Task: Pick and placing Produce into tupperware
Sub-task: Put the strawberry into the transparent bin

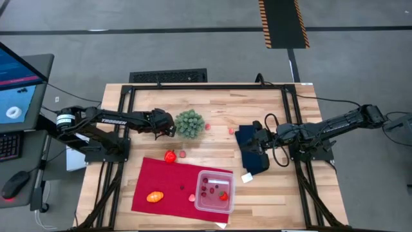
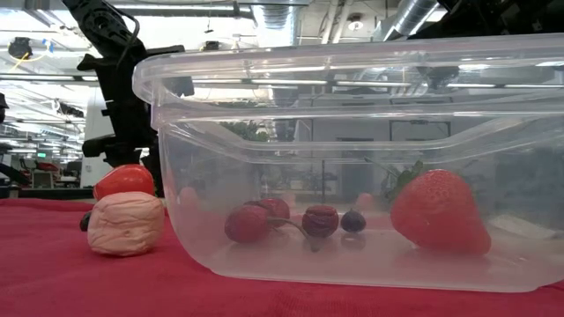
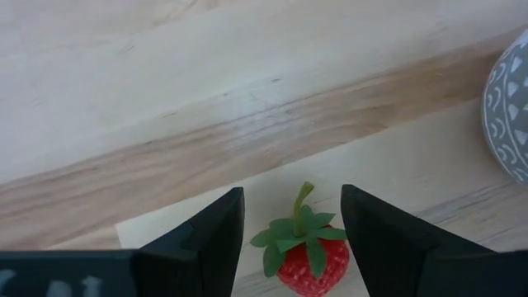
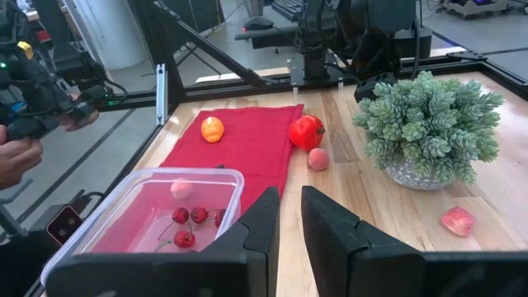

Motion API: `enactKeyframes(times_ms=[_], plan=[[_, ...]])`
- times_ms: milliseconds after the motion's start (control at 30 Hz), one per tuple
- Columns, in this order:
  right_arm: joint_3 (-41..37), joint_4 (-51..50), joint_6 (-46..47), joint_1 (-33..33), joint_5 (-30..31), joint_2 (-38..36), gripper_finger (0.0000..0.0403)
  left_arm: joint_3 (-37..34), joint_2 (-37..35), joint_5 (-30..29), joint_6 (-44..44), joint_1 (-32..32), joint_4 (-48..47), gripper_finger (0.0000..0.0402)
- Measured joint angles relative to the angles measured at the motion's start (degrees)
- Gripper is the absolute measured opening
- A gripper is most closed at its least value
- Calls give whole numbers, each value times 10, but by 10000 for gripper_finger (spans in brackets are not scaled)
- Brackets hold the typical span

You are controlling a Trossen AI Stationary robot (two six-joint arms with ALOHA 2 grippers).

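Observation:
My left gripper [image 3: 293,239] hovers beside the green bushy ball [image 1: 190,124] and is open. A small red strawberry [image 3: 305,257] with green leaves sits between its fingers, apart from both; the gripper hides it in the high view. The clear tupperware [image 1: 214,191] stands on a red cloth [image 1: 161,180] and holds a strawberry [image 2: 441,211], cherries [image 2: 264,220] and a dark berry [image 2: 352,220]. A red fruit [image 1: 170,156], an orange oval [image 1: 154,196] and pink bits [image 1: 182,154] lie loose. My right gripper [image 4: 290,223] waits over the dark blue cloth [image 1: 254,158], fingers close together.
The bushy ball sits in a grey patterned pot [image 3: 507,115] right next to my left gripper. Two pink pieces lie on bare wood between the ball and the blue cloth. A pink lump [image 2: 126,223] lies by the tupperware. A person's hand [image 4: 16,161] shows beyond the table's edge.

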Motion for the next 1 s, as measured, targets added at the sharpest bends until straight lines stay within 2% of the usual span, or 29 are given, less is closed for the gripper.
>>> enactKeyframes(times_ms=[167, 267, 400, 567, 633, 1000], plan=[[0, 0, 0, 0, 0, 0, 77, 0, 0, 0, -5, 1, 0, 191], [0, 0, 0, 0, 0, 0, 77, 0, 0, 5, -6, 6, 4, 172], [0, 0, 0, 0, 0, 0, 77, 0, 0, 5, 16, 7, -1, 121], [0, 0, 0, 0, 0, 0, 77, 0, 0, 3, 18, 7, -8, 30], [0, 0, 0, 0, 0, 0, 77, 0, 0, 1, 29, 7, -10, 9], [0, 0, 0, 0, 0, 0, 77, 2, 0, -17, 24, 7, -6, 2]])
